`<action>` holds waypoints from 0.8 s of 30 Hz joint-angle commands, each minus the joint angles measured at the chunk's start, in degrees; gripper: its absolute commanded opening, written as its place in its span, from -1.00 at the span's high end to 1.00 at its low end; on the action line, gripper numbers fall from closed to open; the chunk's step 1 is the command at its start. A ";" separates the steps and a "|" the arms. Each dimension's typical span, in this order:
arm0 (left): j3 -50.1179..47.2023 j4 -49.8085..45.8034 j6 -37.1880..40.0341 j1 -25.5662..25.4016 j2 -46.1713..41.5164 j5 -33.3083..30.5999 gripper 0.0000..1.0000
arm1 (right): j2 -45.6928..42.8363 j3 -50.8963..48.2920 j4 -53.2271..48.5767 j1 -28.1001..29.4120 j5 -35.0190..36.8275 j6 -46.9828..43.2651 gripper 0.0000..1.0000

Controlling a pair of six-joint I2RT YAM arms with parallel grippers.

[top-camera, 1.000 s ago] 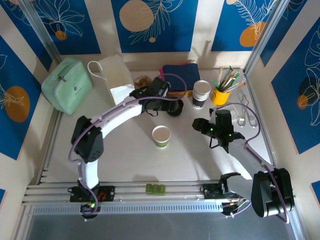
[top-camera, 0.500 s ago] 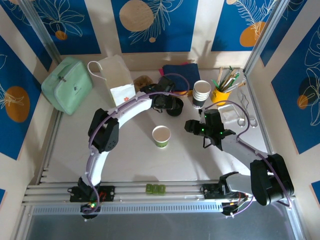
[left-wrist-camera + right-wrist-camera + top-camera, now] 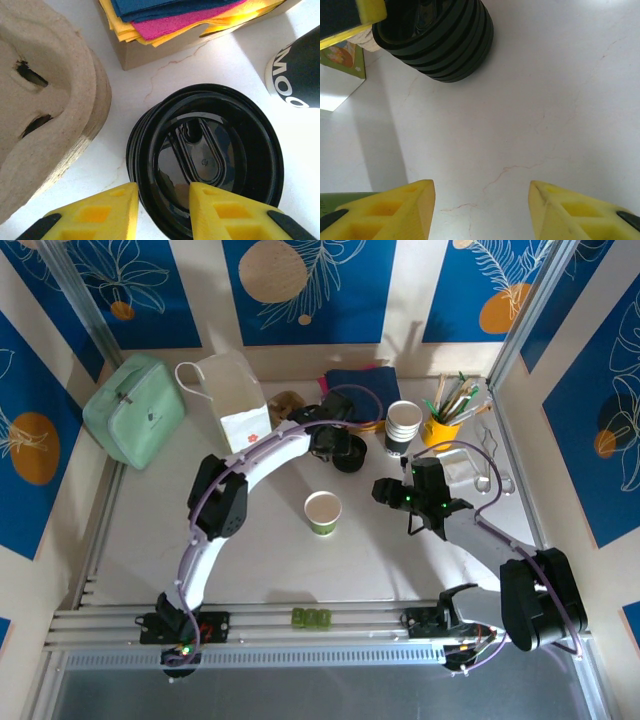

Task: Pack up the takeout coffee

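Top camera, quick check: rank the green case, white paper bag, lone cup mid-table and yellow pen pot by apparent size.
1. green case
2. white paper bag
3. lone cup and yellow pen pot: about alike, too close to rank.

Counted on the counter (image 3: 262, 558) are one stack of white takeout cups (image 3: 403, 426), one stack of black lids (image 3: 210, 150), one lone green paper cup (image 3: 322, 512), one white paper bag (image 3: 235, 400), one mint case (image 3: 134, 410), one yellow pot (image 3: 440, 433) of utensils

Bright light, soft shadows on the white table (image 3: 545, 100) (yellow fingers (image 3: 395, 210) blur up close).
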 commanded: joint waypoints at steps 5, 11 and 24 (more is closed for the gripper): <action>3.93 -3.40 0.90 0.36 3.02 -1.23 0.31 | 0.03 1.85 0.33 -0.07 -0.65 0.19 -0.06; 5.82 -4.80 1.37 0.34 4.21 -1.60 0.33 | 0.73 2.36 0.03 0.03 -0.84 0.18 -0.07; 7.09 -5.83 2.33 0.38 4.06 -2.15 0.61 | 1.46 2.94 -0.50 0.16 -0.70 0.16 -0.07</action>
